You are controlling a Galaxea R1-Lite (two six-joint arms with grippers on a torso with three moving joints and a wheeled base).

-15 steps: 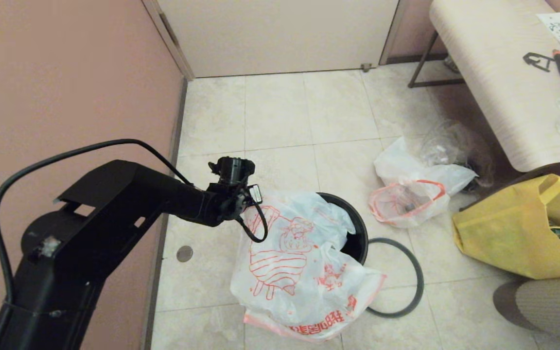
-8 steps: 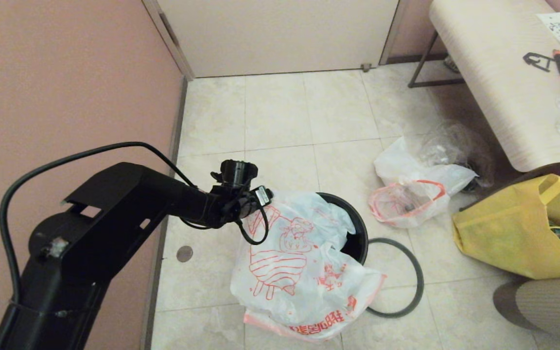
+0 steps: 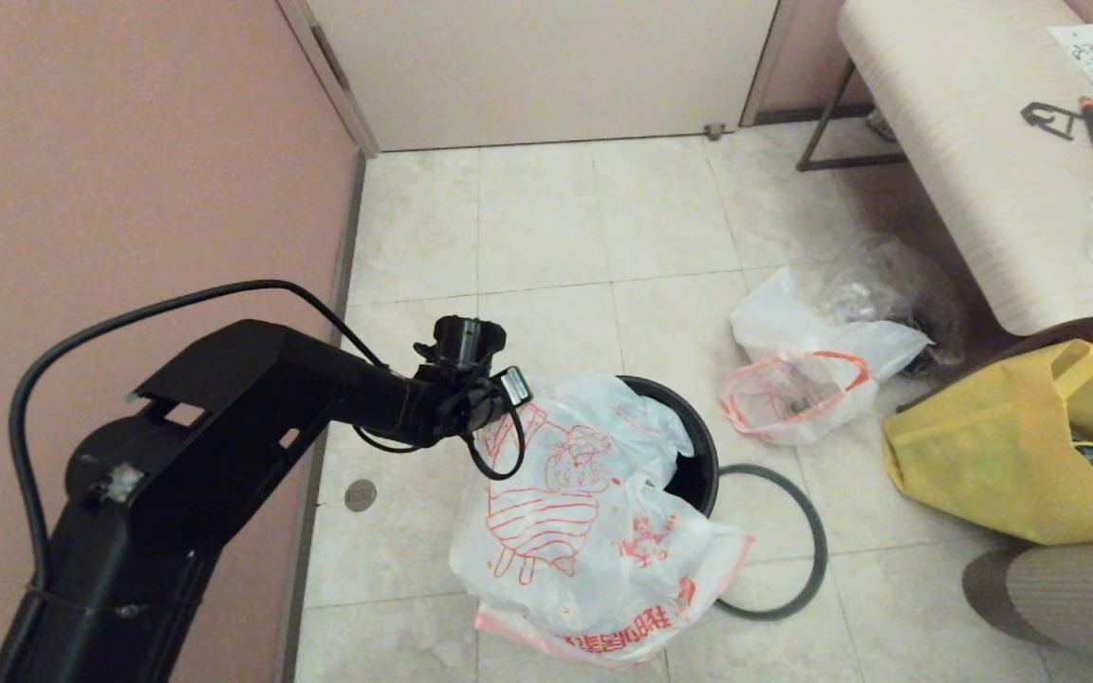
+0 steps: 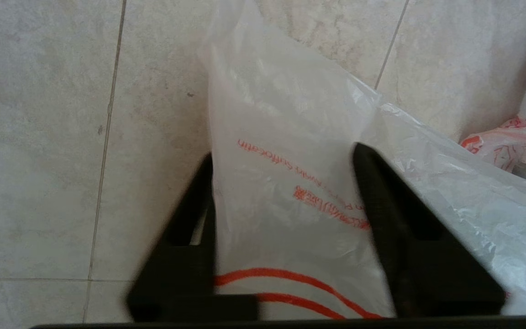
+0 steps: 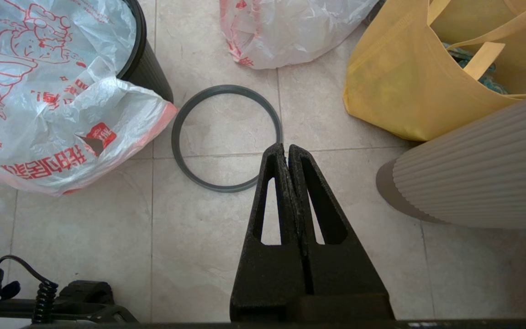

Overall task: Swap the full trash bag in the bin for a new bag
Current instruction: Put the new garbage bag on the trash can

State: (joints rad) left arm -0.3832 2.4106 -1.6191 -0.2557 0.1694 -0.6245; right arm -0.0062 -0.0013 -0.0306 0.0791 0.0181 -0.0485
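Floor scene, corner by the pink wall.

Left gripper sits at the wall-side edge of the small round black plastic bin. Its two black fingers straddle a raised fold of the thin white plastic new bag printed with a red cartoon and red lettering. The film fills the gap between the fingers, but whether they pinch it cannot be told.

The new bag is draped over the bin mouth, one end inside, most of it spilling onto the floor tiles on the robot's side.

The full white translucent trash bag with a pink-orange rim band lies on the floor beyond the bin, toward the pale bench, clear of the bin. The thin dark-grey ring lies flat on the floor just beside the bin, with the yellow fabric tote further off.

Right gripper is clenched on nothing, parked above the ring.

Handling judgement: the film looks very light, limp and slippery; it will likely crumple and slide. Best hold is a gathered fold at the pink-orange edge, pinched firmly, then pulled outward over the bin's lip.
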